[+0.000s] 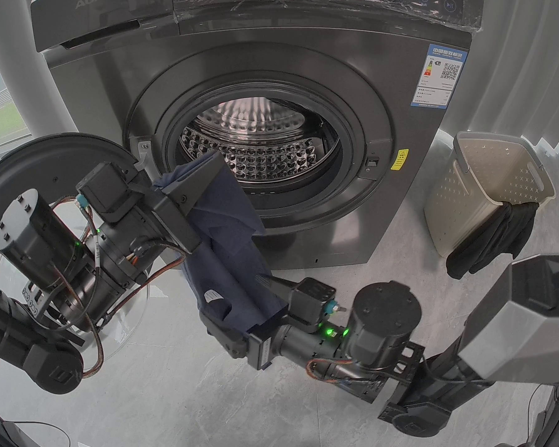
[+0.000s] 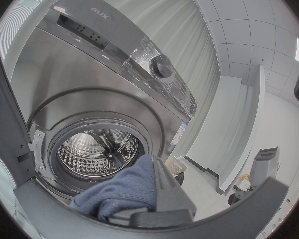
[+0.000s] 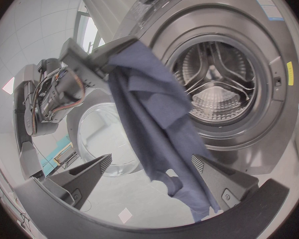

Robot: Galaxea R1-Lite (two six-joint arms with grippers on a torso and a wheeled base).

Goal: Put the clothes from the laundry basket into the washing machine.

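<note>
The washing machine is a boxy thing of brushed grey metal with a wide round mouth. Inside it the steel drum shines, dimpled all over with small holes and ribbed by raised paddles. Its round door — dark rim, clear glass bowl — stands swung open on my left side, behind my left arm. The blue garment is soft, matte cloth hanging in long loose folds before the lower left of the mouth, outside the drum, with its top about level with the opening. To the right of the machine, on the pale marbled floor, sits the laundry basket, cream plastic with perforated walls. A black garment is draped limp over its near rim and hangs down the outside. A white pleated curtain falls behind it. My left pincer is clamped tight on the blue garment's top, holding it up just before the opening. My right pincer is lower down with its fingers spread wide — the cloth's tail hangs between them and drapes across the one nearer the machine, and neither grips it.
</note>
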